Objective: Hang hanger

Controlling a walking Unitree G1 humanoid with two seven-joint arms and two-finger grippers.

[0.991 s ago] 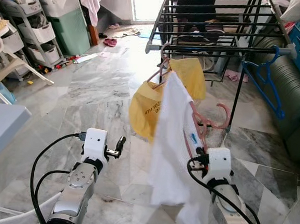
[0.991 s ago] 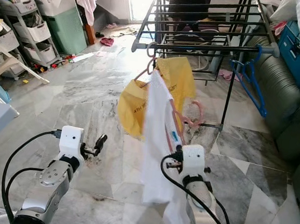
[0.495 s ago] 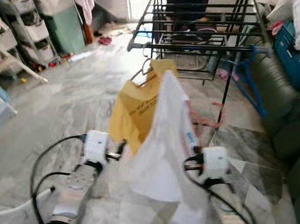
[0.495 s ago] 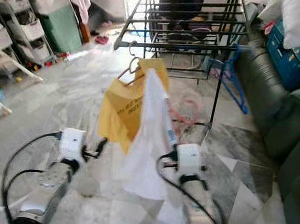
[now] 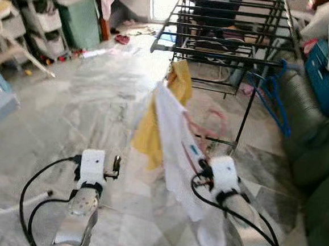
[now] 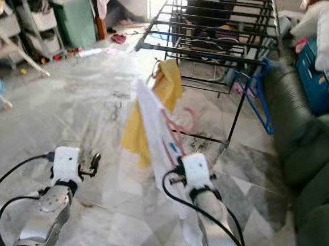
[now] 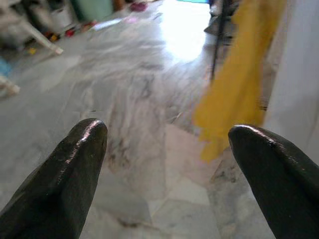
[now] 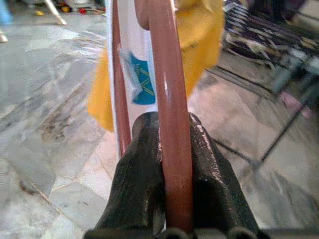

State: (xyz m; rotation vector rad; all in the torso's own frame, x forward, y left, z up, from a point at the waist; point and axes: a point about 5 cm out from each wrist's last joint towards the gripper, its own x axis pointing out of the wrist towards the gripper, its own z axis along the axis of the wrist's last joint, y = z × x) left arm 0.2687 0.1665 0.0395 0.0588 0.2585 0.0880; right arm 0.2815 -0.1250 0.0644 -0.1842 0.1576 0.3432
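The pink hanger (image 8: 172, 99), draped with a white garment (image 5: 171, 140), is clamped between the right gripper (image 8: 172, 164)'s fingers and held up short of the black drying rack (image 5: 233, 46), probably to reach its rail, while the left gripper (image 7: 167, 149) idles spread wide, farther from the rack.

- Your left arm (image 5: 80, 219) is a silver, rounded metal forearm ending in a white, boxy wrist block (image 5: 91, 164).
- Black cables (image 5: 30, 195) loop out from that block and run back along the forearm.
- Your left gripper (image 7: 167, 149) has two glossy black fingers (image 7: 75, 164) with rounded tips.
- Your right arm (image 5: 247, 229) matches it: silver forearm, white wrist block (image 5: 224, 171), black cables (image 5: 201, 197).
- Your right gripper (image 8: 172, 149) has the same black fingers (image 8: 139, 174), slightly shiny.
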